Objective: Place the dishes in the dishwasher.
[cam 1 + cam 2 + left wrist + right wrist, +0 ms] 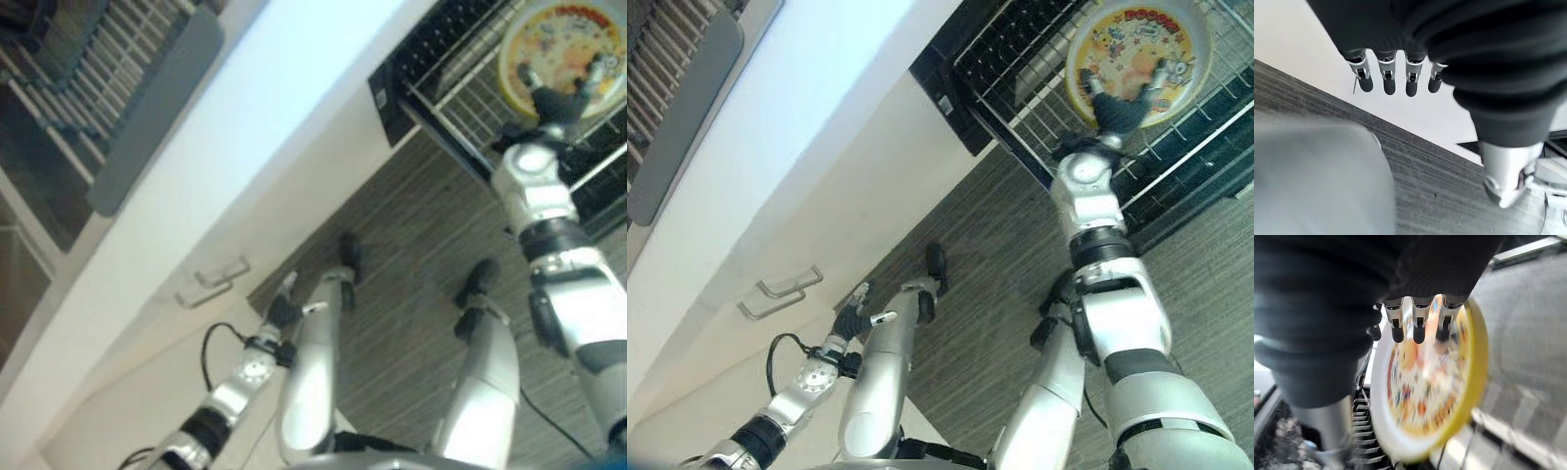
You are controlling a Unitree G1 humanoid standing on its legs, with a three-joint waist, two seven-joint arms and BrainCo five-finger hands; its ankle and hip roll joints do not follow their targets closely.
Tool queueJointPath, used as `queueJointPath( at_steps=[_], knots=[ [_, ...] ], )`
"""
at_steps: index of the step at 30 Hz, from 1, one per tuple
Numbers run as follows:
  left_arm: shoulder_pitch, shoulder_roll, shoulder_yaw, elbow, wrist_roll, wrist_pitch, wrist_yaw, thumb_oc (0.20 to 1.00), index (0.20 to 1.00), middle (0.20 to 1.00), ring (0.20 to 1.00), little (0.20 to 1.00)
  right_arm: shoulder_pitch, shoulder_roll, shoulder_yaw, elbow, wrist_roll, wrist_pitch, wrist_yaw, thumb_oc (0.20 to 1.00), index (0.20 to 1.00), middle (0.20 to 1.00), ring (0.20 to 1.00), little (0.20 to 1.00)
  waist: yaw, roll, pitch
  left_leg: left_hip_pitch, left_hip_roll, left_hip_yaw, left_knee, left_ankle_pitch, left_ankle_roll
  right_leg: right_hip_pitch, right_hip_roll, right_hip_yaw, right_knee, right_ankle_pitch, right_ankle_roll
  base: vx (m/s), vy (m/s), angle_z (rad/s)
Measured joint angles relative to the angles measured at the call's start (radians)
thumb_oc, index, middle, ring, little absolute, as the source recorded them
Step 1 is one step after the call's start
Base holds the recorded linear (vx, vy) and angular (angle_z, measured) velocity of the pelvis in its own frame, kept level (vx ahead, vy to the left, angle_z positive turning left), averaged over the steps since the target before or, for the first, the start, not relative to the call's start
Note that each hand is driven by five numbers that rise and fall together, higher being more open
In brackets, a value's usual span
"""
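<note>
A round plate (pixel 1136 49) with a yellow rim and a cartoon picture is tilted over the wire rack (pixel 1019 69) of the pulled-out dishwasher at the upper right. My right hand (pixel 1117 110) is open, fingers (pixel 1418 328) spread over the printed face of the plate (pixel 1430 382). The plate (pixel 563 44) is above the rack's wires; whether it touches them I cannot tell. My left hand (pixel 282 311) hangs low by the cabinet front, its fingers (pixel 1386 78) relaxed and holding nothing.
A white counter (pixel 245 108) runs diagonally, with a grey-edged drying rack (pixel 98 69) at the upper left. Two cabinet handles (pixel 784 292) stick out near my left hand. Grey plank floor (pixel 411 235) lies below the dishwasher's black front (pixel 387 98).
</note>
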Motion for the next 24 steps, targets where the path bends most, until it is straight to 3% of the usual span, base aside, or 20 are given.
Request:
queueJointPath(
  at_steps=[2,5,14,15,21,24],
  knots=[
    [0.0,-0.002,0.006,0.014,-0.001,0.0,0.002,1.0,1.0,1.0,1.0,1.0,0.029,0.001,0.04,-0.055,-0.017,-0.033,0.003,1.0,1.0,1.0,1.0,1.0,-0.009,0.001,-0.001,0.033,0.002,0.012,-0.001,-0.005,0.003,0.027,-0.001,0.003,0.001,-0.004,-0.005,0.0,0.03,-0.13],
    [0.003,-0.004,0.03,0.041,-0.006,0.016,0.002,1.0,1.0,1.0,1.0,1.0,0.032,-0.025,0.037,-0.113,-0.072,-0.027,-0.004,1.0,1.0,1.0,1.0,1.0,-0.017,0.002,-0.001,0.06,0.004,0.012,-0.001,-0.005,0.002,0.052,0.0,0.003,0.005,-0.013,-0.015,0.0,0.0,0.0],
    [0.049,-0.024,0.077,0.137,-0.037,0.042,-0.021,1.0,1.0,1.0,1.0,1.0,0.119,-0.008,0.041,-0.131,-0.122,-0.025,0.023,1.0,1.0,1.0,1.0,1.0,-0.047,-0.007,-0.021,0.21,0.01,0.019,-0.039,-0.017,-0.005,0.204,0.01,-0.003,-0.053,-0.008,0.004,0.0,-0.014,-0.03],
    [0.053,-0.025,0.086,0.151,-0.036,0.042,-0.023,1.0,1.0,1.0,1.0,1.0,0.127,-0.004,0.049,-0.134,-0.121,-0.024,0.035,1.0,1.0,1.0,1.0,1.0,-0.051,-0.013,-0.028,0.225,0.013,0.019,-0.04,-0.016,-0.004,0.223,0.014,-0.005,-0.057,-0.008,0.005,0.0,-0.074,-0.08],
    [0.073,-0.055,0.192,0.288,-0.039,0.045,-0.092,1.0,1.0,1.0,1.0,1.0,0.298,0.043,0.175,-0.304,-0.106,-0.063,0.173,1.0,1.0,1.0,1.0,1.0,-0.076,-0.114,-0.075,0.419,0.027,0.022,-0.113,-0.007,-0.032,0.427,0.047,-0.037,-0.139,0.006,0.023,0.0,-0.058,-0.03],
    [0.074,-0.102,0.261,0.358,-0.091,0.066,-0.228,1.0,1.0,1.0,1.0,1.0,0.407,0.049,0.174,-0.34,-0.069,-0.072,0.249,1.0,1.0,1.0,1.0,1.0,-0.084,-0.13,-0.083,0.559,0.036,0.028,-0.195,0.006,-0.054,0.586,0.074,-0.06,-0.251,0.028,0.011,0.05,-0.096,-0.06]
  ],
)
